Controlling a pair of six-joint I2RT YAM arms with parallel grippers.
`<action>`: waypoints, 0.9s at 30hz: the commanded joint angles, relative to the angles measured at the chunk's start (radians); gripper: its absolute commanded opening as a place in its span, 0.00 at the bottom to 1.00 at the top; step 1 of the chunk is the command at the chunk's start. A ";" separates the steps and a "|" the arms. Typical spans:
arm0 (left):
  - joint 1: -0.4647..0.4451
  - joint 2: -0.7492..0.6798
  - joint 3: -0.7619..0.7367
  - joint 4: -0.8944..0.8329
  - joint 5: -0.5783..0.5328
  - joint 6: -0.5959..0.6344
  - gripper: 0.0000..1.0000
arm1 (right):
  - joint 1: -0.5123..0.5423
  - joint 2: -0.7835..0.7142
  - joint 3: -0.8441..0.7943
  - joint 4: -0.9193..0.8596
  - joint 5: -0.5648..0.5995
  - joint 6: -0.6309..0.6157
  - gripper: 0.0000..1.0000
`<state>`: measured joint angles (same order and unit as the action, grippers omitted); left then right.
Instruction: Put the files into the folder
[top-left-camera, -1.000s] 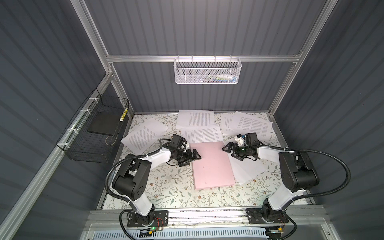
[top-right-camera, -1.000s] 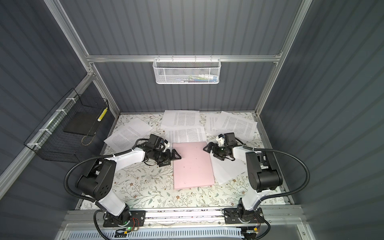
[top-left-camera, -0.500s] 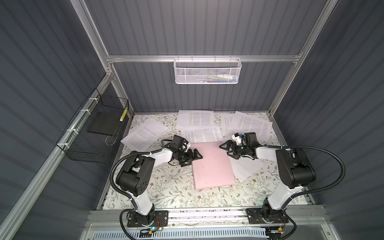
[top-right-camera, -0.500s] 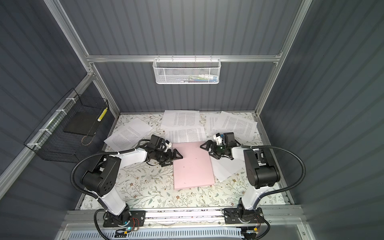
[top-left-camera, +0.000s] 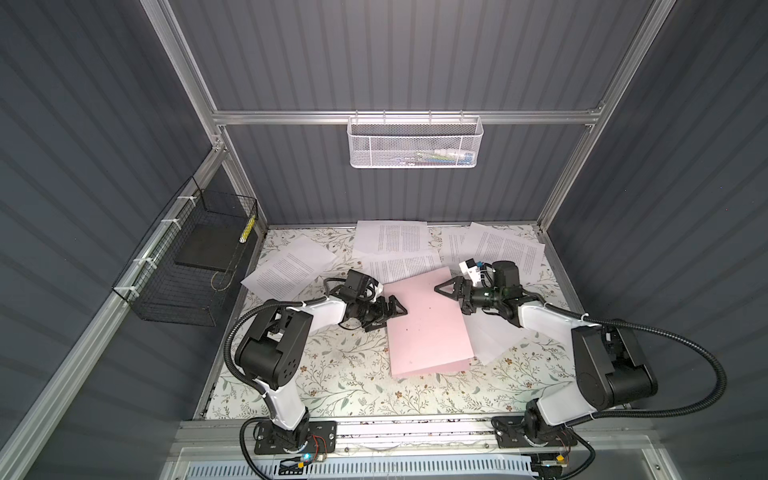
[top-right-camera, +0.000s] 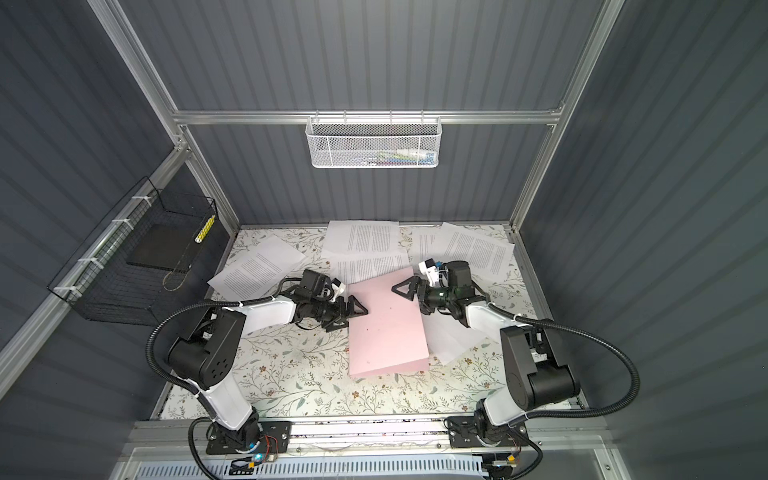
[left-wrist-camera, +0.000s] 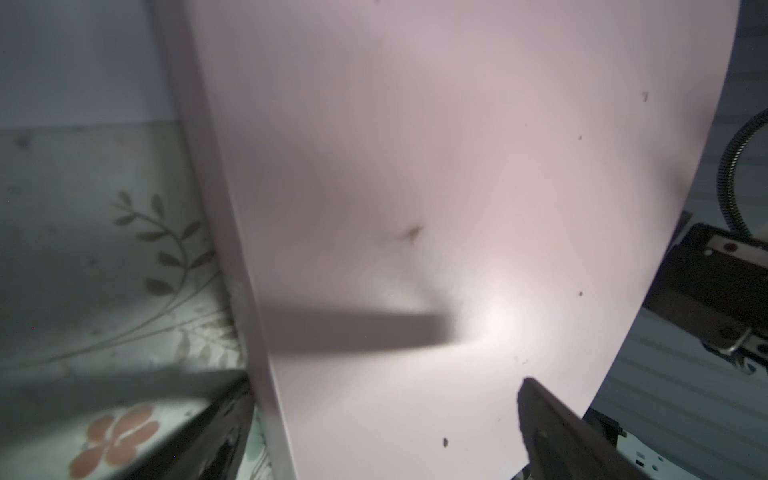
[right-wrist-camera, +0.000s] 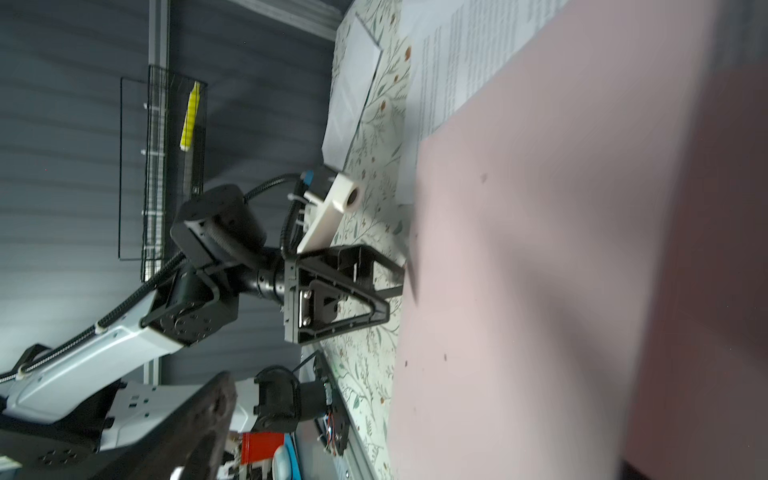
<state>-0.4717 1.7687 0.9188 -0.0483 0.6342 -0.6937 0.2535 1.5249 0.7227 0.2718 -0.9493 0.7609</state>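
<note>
The pale pink folder (top-left-camera: 428, 328) (top-right-camera: 386, 332) lies closed mid-table, its far right corner raised a little. My left gripper (top-left-camera: 394, 311) (top-right-camera: 354, 309) is open at the folder's left edge. In the left wrist view that edge (left-wrist-camera: 249, 332) runs between the spread fingers (left-wrist-camera: 552, 428). My right gripper (top-left-camera: 445, 289) (top-right-camera: 404, 287) is open at the far right corner, with the pink cover (right-wrist-camera: 540, 249) filling the right half of its wrist view. White printed files lie scattered behind: two at the back (top-left-camera: 392, 237), one at the left (top-left-camera: 291, 266), two at the right (top-left-camera: 509, 249). Another file (top-left-camera: 494, 343) pokes out under the folder's right side.
A black wire basket (top-left-camera: 187, 266) on the left wall holds a flat black slab (top-left-camera: 208, 247). A white mesh basket (top-left-camera: 413, 143) hangs on the back wall. A floral cloth (top-left-camera: 340, 374) covers the table, and both arm bases stand along the front rail.
My right gripper has moved left and back to the folder's far right corner, and that corner has risen. The left gripper has barely shifted at the left edge.
</note>
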 joint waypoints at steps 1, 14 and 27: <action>-0.007 0.047 -0.018 -0.017 -0.016 -0.015 1.00 | 0.028 -0.050 -0.023 -0.020 -0.002 -0.011 0.99; -0.008 0.058 -0.039 0.214 0.068 -0.180 1.00 | 0.141 -0.167 0.184 -0.305 0.262 -0.072 0.96; 0.011 0.175 -0.077 0.629 0.207 -0.460 1.00 | 0.281 0.002 0.262 0.001 0.207 0.076 0.99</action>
<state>-0.4778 1.9549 0.8707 0.5591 0.8307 -1.0954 0.5125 1.5009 0.9638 0.1879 -0.7269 0.8055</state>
